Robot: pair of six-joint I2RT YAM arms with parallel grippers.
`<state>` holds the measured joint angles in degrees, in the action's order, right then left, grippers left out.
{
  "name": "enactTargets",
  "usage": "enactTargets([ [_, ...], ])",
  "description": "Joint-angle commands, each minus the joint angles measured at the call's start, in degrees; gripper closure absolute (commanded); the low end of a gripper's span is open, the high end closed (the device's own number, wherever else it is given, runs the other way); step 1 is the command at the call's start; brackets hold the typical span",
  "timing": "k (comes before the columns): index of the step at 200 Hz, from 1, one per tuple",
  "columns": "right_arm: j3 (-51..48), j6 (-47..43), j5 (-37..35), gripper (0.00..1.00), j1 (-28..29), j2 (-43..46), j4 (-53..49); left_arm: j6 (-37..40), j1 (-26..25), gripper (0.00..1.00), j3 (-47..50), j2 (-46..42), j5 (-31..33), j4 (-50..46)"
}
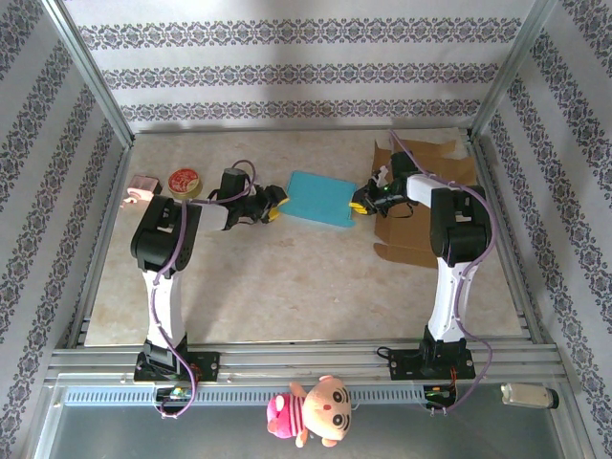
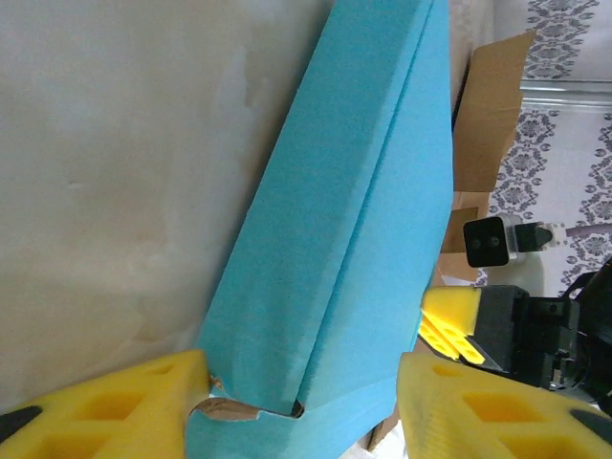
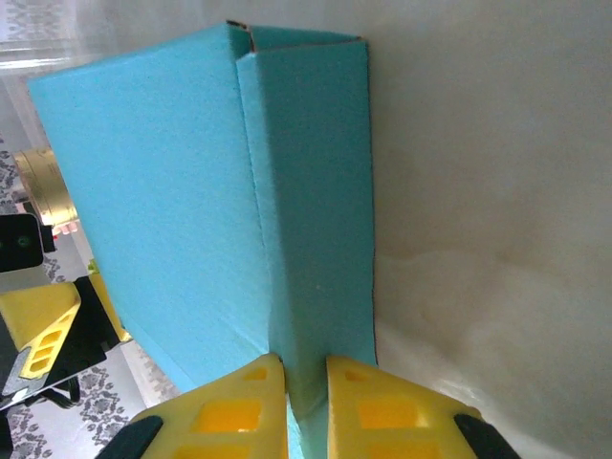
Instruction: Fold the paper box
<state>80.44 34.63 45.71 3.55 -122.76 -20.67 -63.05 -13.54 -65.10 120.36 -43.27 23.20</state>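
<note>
The right gripper (image 3: 306, 368) pinches one edge of the single blue paper box (image 1: 320, 198), which lies upper centre in the top view. The left gripper (image 2: 301, 382) straddles the opposite end with its fingers apart; contact is unclear. One brown cardboard sheet (image 1: 421, 239), one round tin (image 1: 184, 182) and one plush toy (image 1: 311, 411) are also present. The table (image 1: 287, 287) is beige and the walls have patterned wallpaper (image 1: 287, 76). A small pink item (image 1: 143, 186) at the left is hard to identify.

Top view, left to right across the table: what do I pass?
Pink object → round red tin → left fingers → blue box → right fingers → flat cardboard.
</note>
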Motion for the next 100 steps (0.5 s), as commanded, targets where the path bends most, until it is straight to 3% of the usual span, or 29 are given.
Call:
enactTargets([
  [1,-2.9,0.3,-5.8,0.82,0.9,-2.3,-4.4,2.2,-4.8,0.50,-1.6,2.1,-1.6,-2.2],
  [39,-2.3,-0.3,-4.6,0.60,3.1,3.5,-5.6,12.1,-4.7,0.63,-4.1,-2.3,4.9,-16.6],
  [65,-1.3,-1.0,-10.0,0.49,4.0,9.0,-8.6,14.2,-4.8,0.65,-4.3,-3.7,6.6,-20.2],
  [76,-1.2,-1.7,-12.9,0.46,4.3,11.4,-10.0,14.8,-4.8,0.63,-3.8,-4.5,7.5,-21.0],
  [100,-1.4,-5.2,-21.9,0.36,5.9,17.1,-10.9,16.8,-4.7,0.47,-2.9,-6.6,9.6,-23.1],
])
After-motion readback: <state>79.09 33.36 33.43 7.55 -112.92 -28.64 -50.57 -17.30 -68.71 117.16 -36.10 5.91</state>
